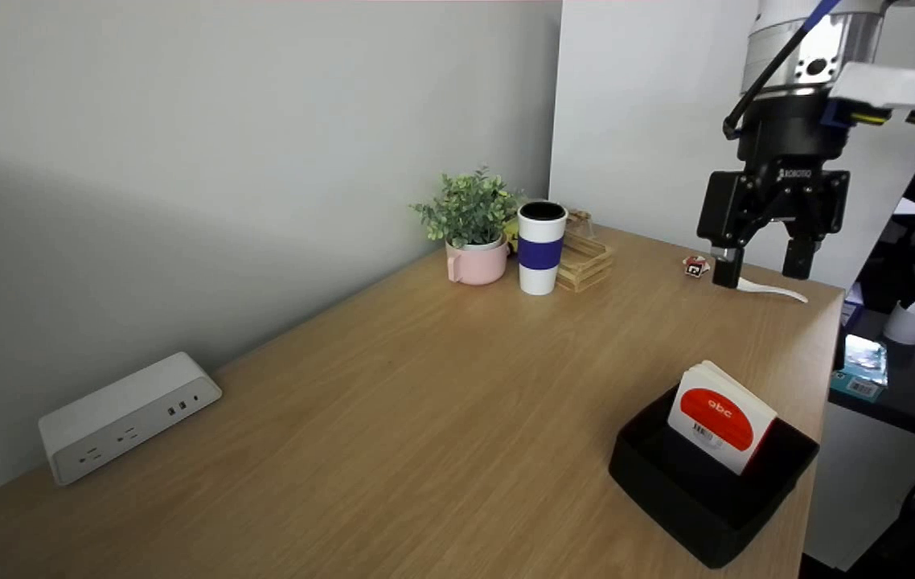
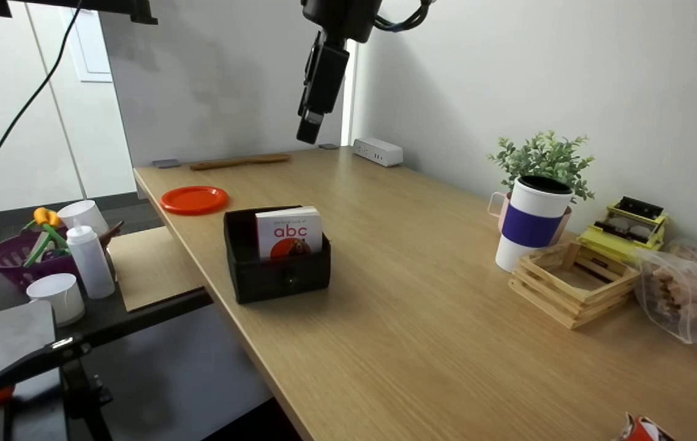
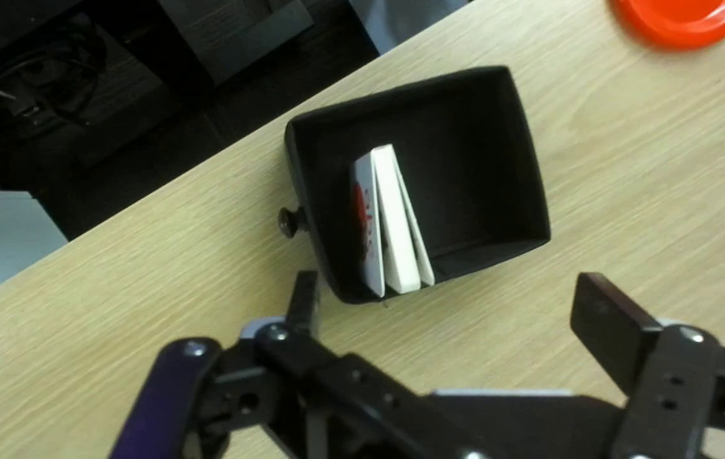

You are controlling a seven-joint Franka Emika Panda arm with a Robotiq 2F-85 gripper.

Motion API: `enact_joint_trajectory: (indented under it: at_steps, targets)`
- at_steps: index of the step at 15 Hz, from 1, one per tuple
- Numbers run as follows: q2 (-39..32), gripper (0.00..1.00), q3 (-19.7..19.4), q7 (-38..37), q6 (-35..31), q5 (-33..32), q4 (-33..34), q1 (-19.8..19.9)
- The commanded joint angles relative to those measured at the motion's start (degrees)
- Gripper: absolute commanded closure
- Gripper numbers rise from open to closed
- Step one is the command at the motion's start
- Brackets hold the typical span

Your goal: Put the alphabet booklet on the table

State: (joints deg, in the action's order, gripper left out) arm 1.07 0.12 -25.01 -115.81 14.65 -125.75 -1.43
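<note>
Gripper [image 1: 763,270] hangs well above the table [image 1: 425,402]; in the wrist view its fingers [image 3: 604,325] stand wide apart. Below gripper level, near the table's long edge away from the wall [image 1: 184,161], sits the black box [image 2: 281,278]. Alphabet booklet [image 2: 290,234] is inside that box, standing on edge, covers slightly splayed, close to the side bearing a round knob [image 3: 288,223]; its top rises above the rim. Contact with that side: cannot tell. Red plate [image 2: 194,200] lies along the same long edge, farther toward a corner; wooden utensil [image 2: 240,162] lies by the short edge there. Power strip [image 1: 132,418] stands along the wall-side edge, near the next corner. Toward the opposite short edge, on the wall side: pink-potted plant [image 1: 472,213], white cup with blue band [image 1: 540,253], wooden crate [image 1: 584,276]. White curved item [image 1: 775,291] lies near that short edge.
</note>
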Motion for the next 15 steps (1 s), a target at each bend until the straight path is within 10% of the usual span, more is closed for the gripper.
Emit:
enact_joint_trajectory:
  at_steps: [1,15]
  targets:
    - [-4.9,0.0,0.0,-2.5,-2.1,-5.5,2.9,0.6]
    - [-12.4,0.0,-0.3,0.8,-1.1,-6.7,7.7,-0.1]
